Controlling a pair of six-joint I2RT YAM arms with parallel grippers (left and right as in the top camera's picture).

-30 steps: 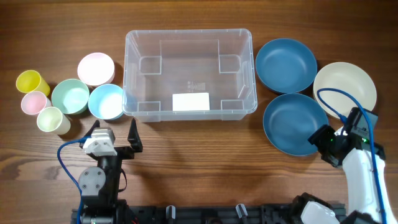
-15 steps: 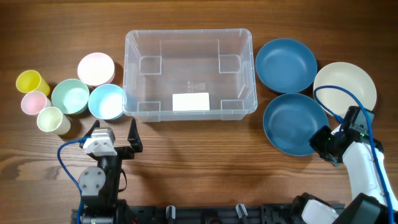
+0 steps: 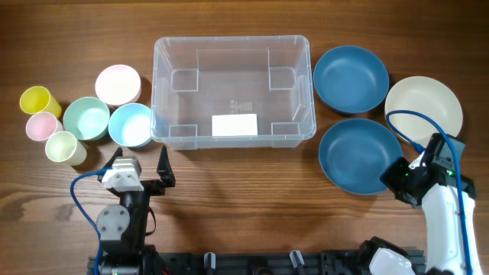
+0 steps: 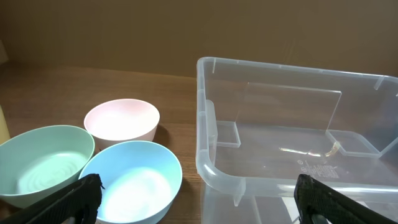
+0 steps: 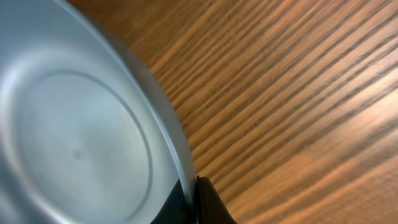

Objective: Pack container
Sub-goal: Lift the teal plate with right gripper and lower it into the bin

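Observation:
The clear container (image 3: 232, 38) stands empty at the table's middle back, with a white label on its floor; its near corner (image 4: 211, 169) fills the right of the left wrist view. My right gripper (image 3: 399, 177) is shut on the right rim of the nearer dark blue bowl (image 3: 359, 155). In the right wrist view the bowl (image 5: 74, 143) has its rim pinched between the black fingers of that gripper (image 5: 194, 199). My left gripper (image 3: 140, 162) stands open and empty in front of the container's left corner, and in its own view the gripper (image 4: 198, 202) has its jaws wide apart.
A second dark blue bowl (image 3: 350, 79) and a cream bowl (image 3: 424, 107) lie right of the container. Left of it sit pink (image 3: 118, 84), green (image 3: 86, 118) and light blue (image 3: 131, 124) bowls, plus yellow (image 3: 35, 100), pink (image 3: 42, 126) and pale green (image 3: 63, 147) cups.
My right gripper has closed on the nearer dark blue bowl's rim, and the bowl has shifted slightly left. The left arm has not moved.

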